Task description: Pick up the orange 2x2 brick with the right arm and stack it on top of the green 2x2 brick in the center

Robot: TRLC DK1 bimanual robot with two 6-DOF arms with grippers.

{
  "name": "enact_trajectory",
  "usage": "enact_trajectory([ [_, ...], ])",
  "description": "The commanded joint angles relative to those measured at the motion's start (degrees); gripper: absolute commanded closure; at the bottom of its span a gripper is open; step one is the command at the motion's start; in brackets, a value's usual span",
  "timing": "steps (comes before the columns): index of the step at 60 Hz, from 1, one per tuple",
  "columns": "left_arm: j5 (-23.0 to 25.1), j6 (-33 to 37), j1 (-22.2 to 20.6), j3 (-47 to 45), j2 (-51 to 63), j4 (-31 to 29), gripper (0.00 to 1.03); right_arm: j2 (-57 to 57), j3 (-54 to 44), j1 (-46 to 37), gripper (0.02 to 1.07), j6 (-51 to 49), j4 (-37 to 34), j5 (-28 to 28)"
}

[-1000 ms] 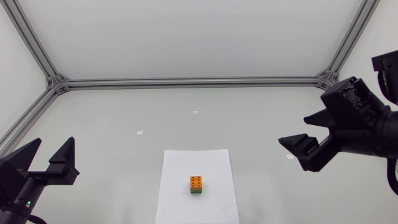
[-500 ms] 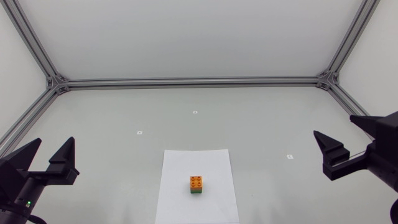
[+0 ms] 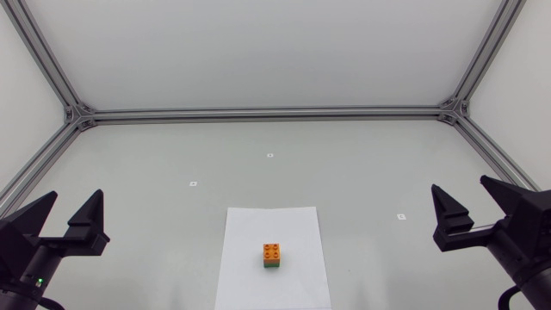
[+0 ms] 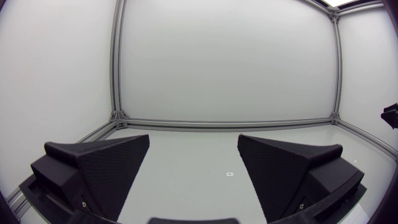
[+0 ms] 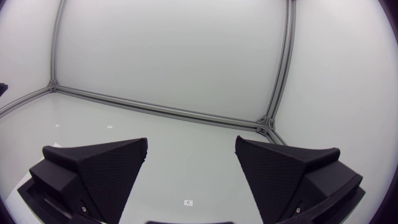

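This is a robotics lab test cell. A plain pale desk (image 3: pixel 155 215) is boxed in by blank white wall panels (image 3: pixel 258 52) held in a frame of aluminium rails (image 3: pixel 267 113). Small square markers (image 3: pixel 269 156) are stuck here and there on the desk, and a white sheet of paper (image 3: pixel 273 258) lies near its front edge. A black left gripper (image 3: pixel 76 194) and right gripper (image 3: pixel 458 183) stand at either side.

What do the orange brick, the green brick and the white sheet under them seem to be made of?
The orange brick looks like smooth moulded plastic: round studs on top, even colour. The green brick, of which only a thin strip shows under it, is probably the same. The sheet seems to be matte paper: flat, thin, straight-edged.
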Motion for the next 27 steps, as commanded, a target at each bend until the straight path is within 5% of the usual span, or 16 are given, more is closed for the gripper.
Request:
enact_trajectory([
  [1,0.2,0.7,0.2,-2.3,-0.5,-0.8,0.04,-2.0,-3.3,-1.3,0.07,3.4,2.5,-0.8],
  [27,0.2,0.7,0.1,-2.3,-0.5,-0.8,0.04,-6.9,-10.0,-4.1,0.07,8.4,9.0,-2.6],
])
